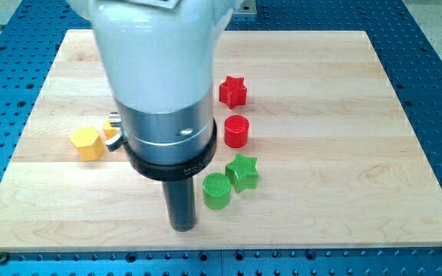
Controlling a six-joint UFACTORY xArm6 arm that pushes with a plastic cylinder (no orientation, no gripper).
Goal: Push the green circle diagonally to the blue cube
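Note:
The green circle (216,191) is a short round block near the view's bottom centre. It touches the green star (242,171) on its upper right. My tip (182,227) is just left of and slightly below the green circle, with a small gap between them. The blue cube does not show; the arm's large white and silver body (159,84) hides the board's middle left.
A red cylinder (236,131) and a red star (233,91) stand above the green star. A yellow hexagon block (88,143) lies at the left, with another yellow block (112,130) partly hidden by the arm. The wooden board (344,153) lies on a blue perforated table.

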